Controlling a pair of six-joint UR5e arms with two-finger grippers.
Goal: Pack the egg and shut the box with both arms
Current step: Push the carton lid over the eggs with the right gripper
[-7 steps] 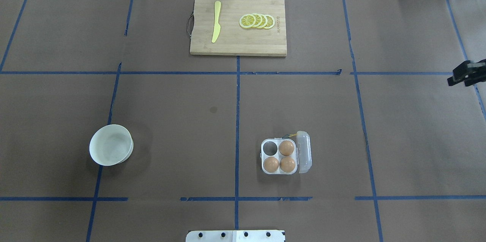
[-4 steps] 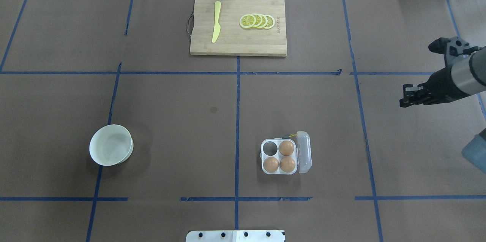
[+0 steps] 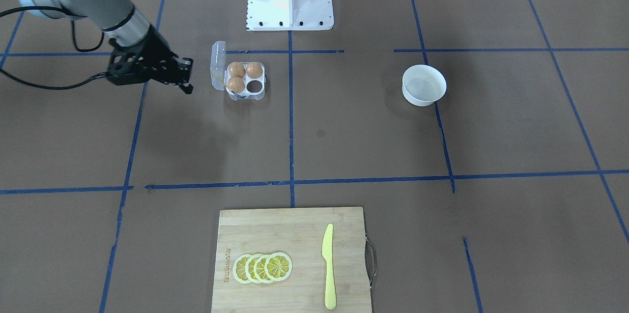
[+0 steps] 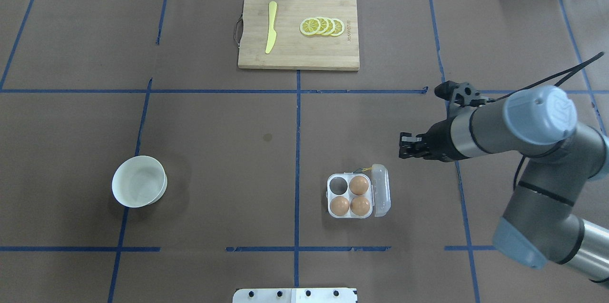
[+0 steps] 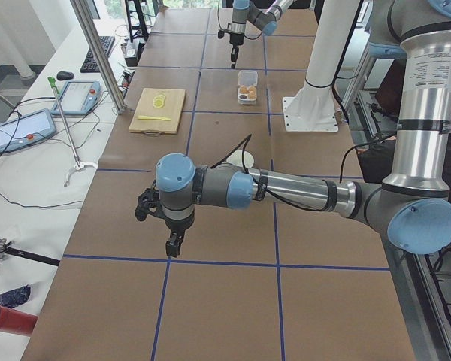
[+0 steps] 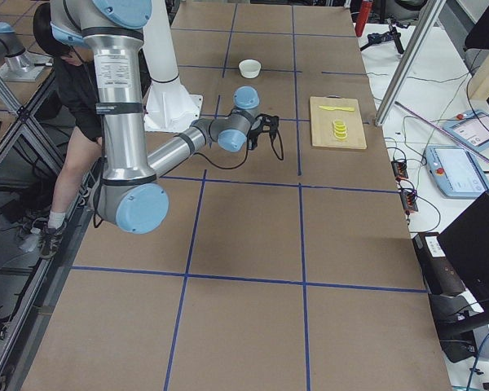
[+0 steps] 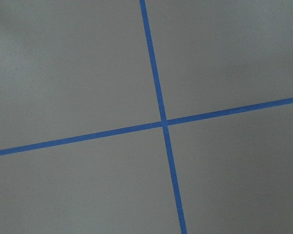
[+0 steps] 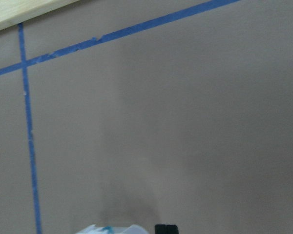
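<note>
The clear box (image 4: 377, 168) lies open right of the table's middle, its lid (image 4: 382, 190) folded out to the right. Three tan eggs (image 4: 358, 185) fill three cups; the far-left cup (image 4: 338, 185) is empty. The box also shows in the front view (image 3: 260, 93). My right gripper (image 4: 403, 146) hovers just beyond the box's far-right corner, apart from it, and it is also in the front view (image 3: 185, 77). Its fingertips (image 8: 166, 229) look pressed together and hold nothing. My left gripper (image 5: 173, 244) shows only in the left side view, over bare table; it is empty, but I cannot tell whether it is open or closed.
A round white bowl (image 4: 139, 181) that looks empty stands at the left. A wooden cutting board (image 4: 299, 51) with a yellow knife (image 4: 271, 27) and lemon slices (image 4: 322, 26) lies at the far middle. Blue tape lines cross the brown table cover.
My right arm has swung in from the table's right edge toward the middle, and its gripper now sits close to the box's far-right corner. The box, eggs and bowl have not moved.
</note>
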